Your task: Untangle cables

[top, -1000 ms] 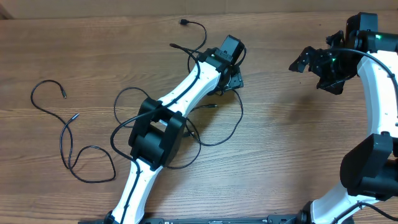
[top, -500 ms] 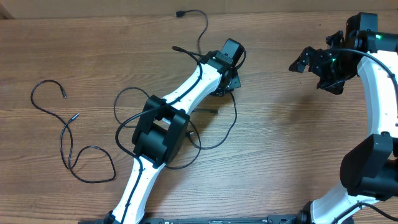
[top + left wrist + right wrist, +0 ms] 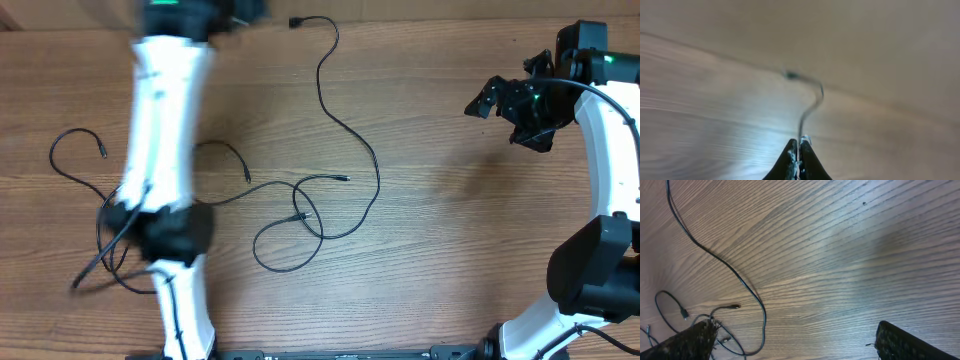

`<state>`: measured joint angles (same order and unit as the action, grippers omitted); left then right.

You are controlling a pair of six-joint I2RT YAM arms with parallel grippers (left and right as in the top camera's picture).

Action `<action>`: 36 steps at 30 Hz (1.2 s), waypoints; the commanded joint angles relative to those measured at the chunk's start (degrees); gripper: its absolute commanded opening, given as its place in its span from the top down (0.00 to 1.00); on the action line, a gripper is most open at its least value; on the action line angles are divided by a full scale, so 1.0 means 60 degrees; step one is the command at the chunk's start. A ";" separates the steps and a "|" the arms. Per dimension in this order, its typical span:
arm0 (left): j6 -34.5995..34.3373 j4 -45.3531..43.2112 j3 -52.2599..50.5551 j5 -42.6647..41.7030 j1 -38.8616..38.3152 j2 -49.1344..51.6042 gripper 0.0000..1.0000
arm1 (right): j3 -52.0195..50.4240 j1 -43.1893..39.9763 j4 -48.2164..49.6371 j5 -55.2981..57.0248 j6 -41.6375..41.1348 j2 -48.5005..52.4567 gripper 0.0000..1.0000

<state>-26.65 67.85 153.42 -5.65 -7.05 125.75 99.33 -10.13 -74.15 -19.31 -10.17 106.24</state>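
Note:
Several thin black cables [image 3: 322,90] lie on the wooden table. One long cable runs from a plug [image 3: 295,20] at the back down into a loose tangle [image 3: 300,215] at mid-table. Another cable [image 3: 75,135] curls at the left. My left gripper [image 3: 240,10] is a blur at the back edge. In the left wrist view it [image 3: 799,142] is shut on nothing, above a thin cable [image 3: 807,112] that ends in a plug [image 3: 790,75]. My right gripper [image 3: 505,118] hovers open at the right, holding nothing. The right wrist view shows its fingers [image 3: 690,340] spread wide over a cable [image 3: 730,267].
The left arm [image 3: 165,150] stretches, blurred, over the left cable from the front edge to the back. The right arm [image 3: 610,170] stands along the right edge. Bare wood [image 3: 450,220] lies between the tangle and the right arm.
The left gripper has shut at the tangle, and the left arm has swung fast to the back left. The long cable has been drawn out straighter. The right arm has not moved.

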 commanded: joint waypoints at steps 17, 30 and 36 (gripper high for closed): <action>0.3603 0.2433 -0.0386 -0.4229 -0.0175 0.0991 0.53 | -0.1545 0.1785 0.2124 -0.4375 0.3949 0.1381 0.04; 0.3595 0.2430 -0.0386 -0.4535 -0.0652 0.1759 0.50 | -0.1545 0.3166 0.4248 -0.4477 0.3144 0.3089 0.06; 0.3592 0.2430 -0.0386 -0.4528 -0.0648 0.1759 0.49 | -0.1545 0.3643 0.4969 -0.4484 0.3049 0.3708 0.07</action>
<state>-6.15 82.72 150.98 -31.77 -11.05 136.20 90.30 9.85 -45.43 -45.19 8.88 126.21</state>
